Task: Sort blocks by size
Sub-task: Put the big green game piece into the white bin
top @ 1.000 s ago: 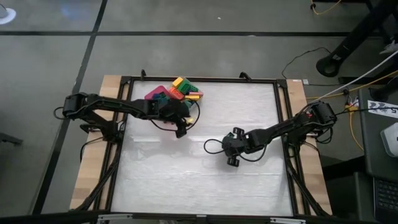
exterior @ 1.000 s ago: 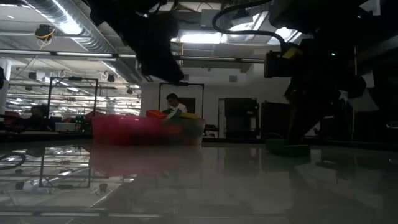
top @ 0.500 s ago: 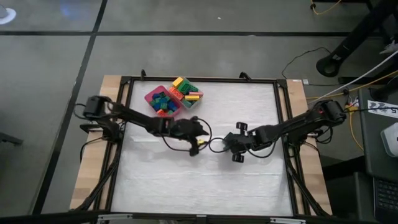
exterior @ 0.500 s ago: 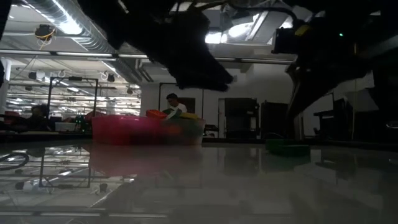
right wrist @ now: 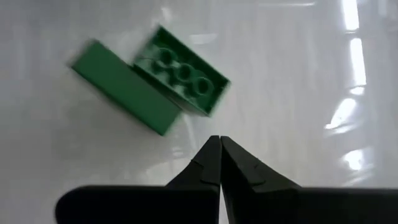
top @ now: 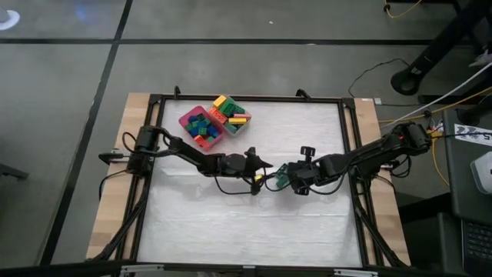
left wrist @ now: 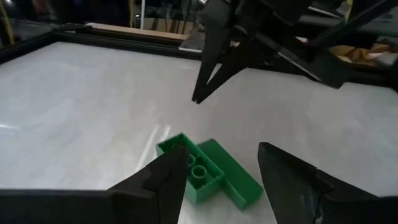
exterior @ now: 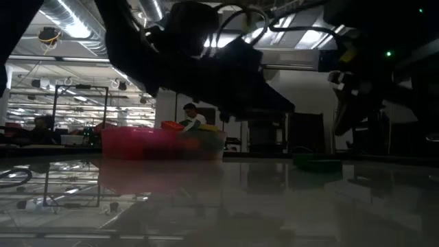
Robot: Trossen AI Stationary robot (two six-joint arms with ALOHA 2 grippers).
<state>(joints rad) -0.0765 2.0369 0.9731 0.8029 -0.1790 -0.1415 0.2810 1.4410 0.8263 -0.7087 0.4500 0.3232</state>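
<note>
Near table centre, left gripper [left wrist: 217, 180] stands wide over two green blocks [left wrist: 208, 171], light, stiff, slippery bricks, prob. best pinched across their long sides, w/ shut right gripper [right wrist: 219, 163] at 3 o'clock, trays [top: 201, 125] at 11.

The high view looks straight down on the whole tabletop [top: 246, 223] from well above. The low view sits at tabletop level, facing across it into the room behind. The left wrist view looks forward past the left hand [left wrist: 221, 177], close over two green blocks [left wrist: 208, 171] just ahead of it. The right wrist view looks steeply down past the right hand [right wrist: 219, 155] at those same blocks [right wrist: 152, 81], which both wrist views share.
</note>
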